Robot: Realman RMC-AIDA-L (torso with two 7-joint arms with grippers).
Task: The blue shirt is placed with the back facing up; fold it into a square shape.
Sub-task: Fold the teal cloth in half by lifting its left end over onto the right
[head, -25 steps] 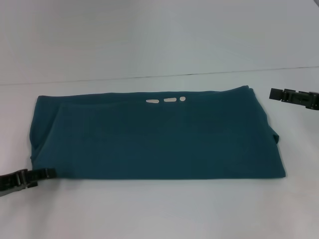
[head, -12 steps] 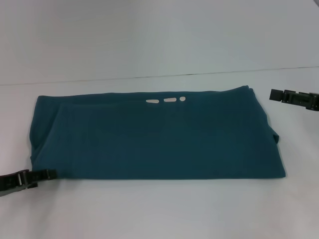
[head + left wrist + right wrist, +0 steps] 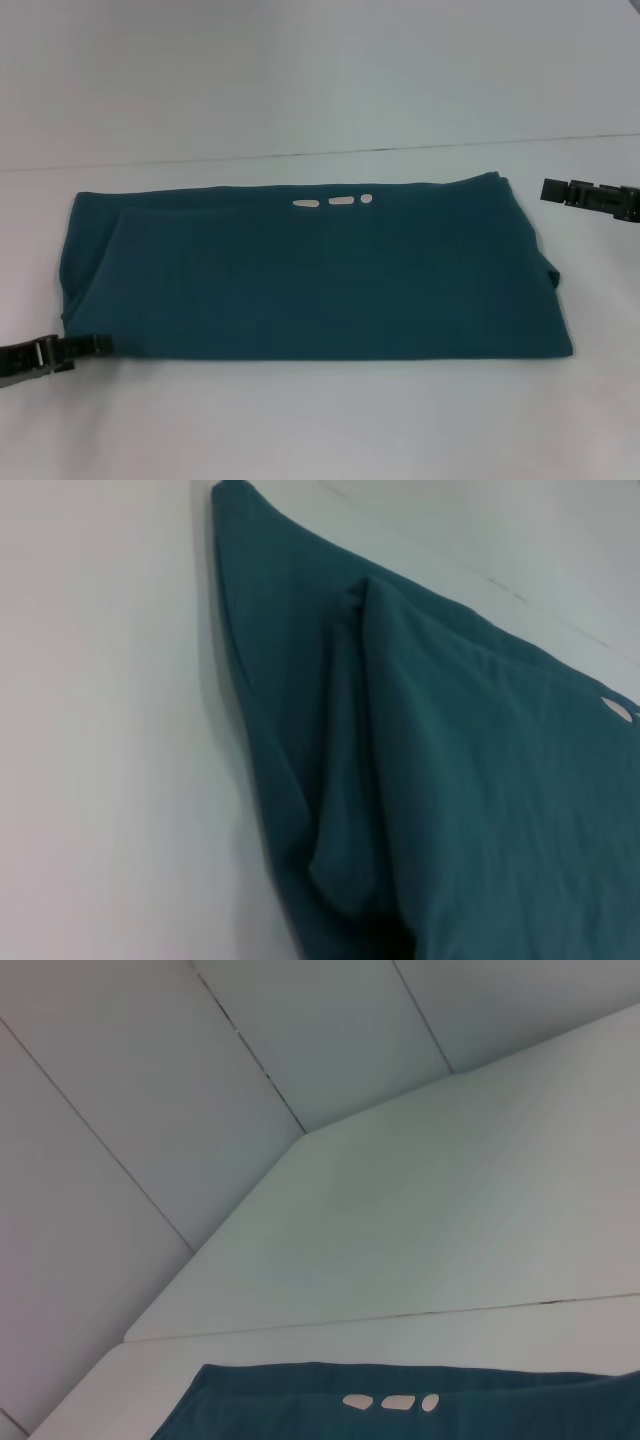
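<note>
Left gripper [image 3: 95,344] edged up to blue shirt's [image 3: 310,275] lower-left corner, jaws unclear | right gripper [image 3: 556,190] parked right edge, jaws unclear

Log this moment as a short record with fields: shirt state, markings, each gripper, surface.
shirt state: the blue shirt lies flat as a wide folded band, not yet square
markings: three small white marks near its far edge
left gripper: left gripper low at the shirt's near left corner, at its edge
right gripper: right gripper beyond the far right corner, clear of the cloth
surface: white table
</note>
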